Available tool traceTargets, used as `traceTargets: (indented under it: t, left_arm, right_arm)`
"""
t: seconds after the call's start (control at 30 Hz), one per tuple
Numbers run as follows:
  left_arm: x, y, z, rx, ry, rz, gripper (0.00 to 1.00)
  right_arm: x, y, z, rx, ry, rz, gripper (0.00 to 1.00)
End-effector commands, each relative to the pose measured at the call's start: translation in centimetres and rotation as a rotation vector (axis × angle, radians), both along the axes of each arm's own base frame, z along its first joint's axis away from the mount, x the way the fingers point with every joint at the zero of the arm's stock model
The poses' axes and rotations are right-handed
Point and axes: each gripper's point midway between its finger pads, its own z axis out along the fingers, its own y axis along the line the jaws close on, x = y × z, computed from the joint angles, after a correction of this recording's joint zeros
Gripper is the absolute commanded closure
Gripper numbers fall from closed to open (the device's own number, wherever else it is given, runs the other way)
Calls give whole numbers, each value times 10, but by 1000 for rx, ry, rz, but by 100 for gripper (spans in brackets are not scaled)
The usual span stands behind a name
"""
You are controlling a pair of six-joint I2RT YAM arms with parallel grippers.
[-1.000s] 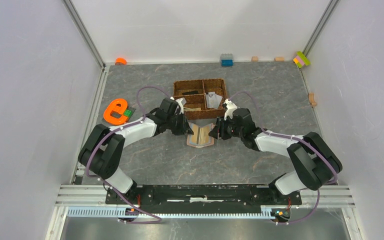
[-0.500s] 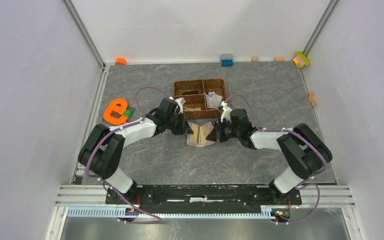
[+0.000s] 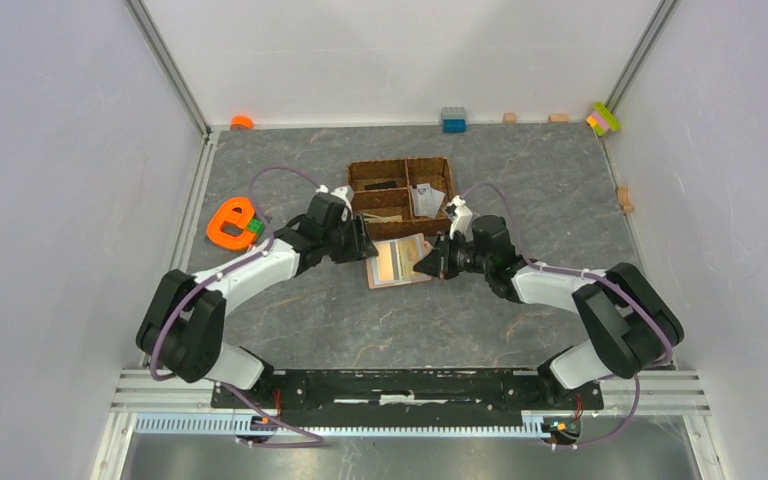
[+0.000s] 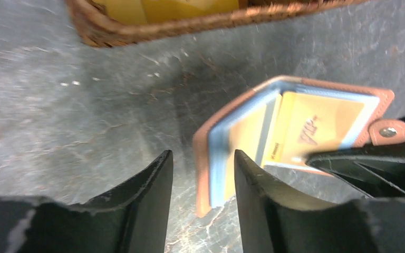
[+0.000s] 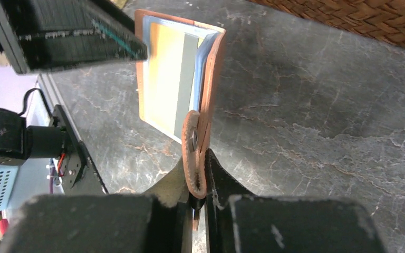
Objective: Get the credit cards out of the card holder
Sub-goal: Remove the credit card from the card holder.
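Observation:
The salmon-pink card holder (image 3: 397, 262) is held spread open above the table just in front of the basket. A gold-tan credit card (image 4: 316, 129) shows in its clear pocket, seen again in the right wrist view as the gold card (image 5: 161, 79). My right gripper (image 5: 196, 163) is shut on the holder's right edge at the snap tab (image 5: 192, 139). My left gripper (image 4: 203, 155) is open, and the holder's left edge (image 4: 201, 179) lies just ahead of the gap between its fingers, untouched. From above, the left gripper (image 3: 360, 243) and right gripper (image 3: 430, 262) flank the holder.
The brown woven divided basket (image 3: 400, 185) stands right behind the holder, its rim (image 4: 190, 23) close to the left gripper. An orange letter e (image 3: 230, 222) with a green block (image 3: 256, 227) lies to the left. Small blocks (image 3: 453, 120) line the back wall.
My left gripper has opened, let go of the holder's left side and drawn back to the left. The right gripper has closed on the right edge, and the holder is now wider open.

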Motion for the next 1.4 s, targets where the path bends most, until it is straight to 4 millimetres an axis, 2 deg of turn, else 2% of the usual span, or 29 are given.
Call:
traceTargets:
  t: [0.0, 0.07, 0.27, 0.37, 0.43, 0.53, 0.7, 0.77, 1.03, 1.2, 1.37]
  left_arm:
    - [13, 33, 24, 82, -115, 141, 43]
    - [12, 38, 35, 68, -164, 158, 39]
    - [4, 36, 75, -60, -328, 146, 40]
    - [-6, 24, 94, -161, -392, 74, 43]
    - [-16, 9, 116, -272, -464, -15, 47]
    - [-34, -14, 135, -411, -518, -155, 51]
    - [-38, -30, 130, -432, -465, -227, 64]
    - [-40, -39, 127, -433, -444, -260, 65]
    - [-36, -63, 92, -431, -275, -318, 66]
    - [-37, -67, 92, -460, -261, -327, 56]
    - [-34, -60, 95, -449, -296, -294, 42]
  right_arm:
    - [-3, 6, 36, 113, -98, 43, 100]
    - [-4, 6, 44, 133, -123, 44, 100]
    - [-10, 4, 63, 183, -163, 49, 100]
    - [-9, 2, 65, 179, -169, 36, 100]
    - [-9, 1, 66, 178, -171, 32, 100]
    - [-11, 3, 69, 193, -169, 45, 100]
    - [-13, 3, 72, 209, -173, 51, 100]
    - [-14, 4, 75, 218, -175, 58, 100]
    - [-23, 8, 90, 289, -179, 102, 100]
    - [-38, 15, 109, 383, -168, 181, 100]
    - [-39, 13, 112, 391, -176, 174, 100]
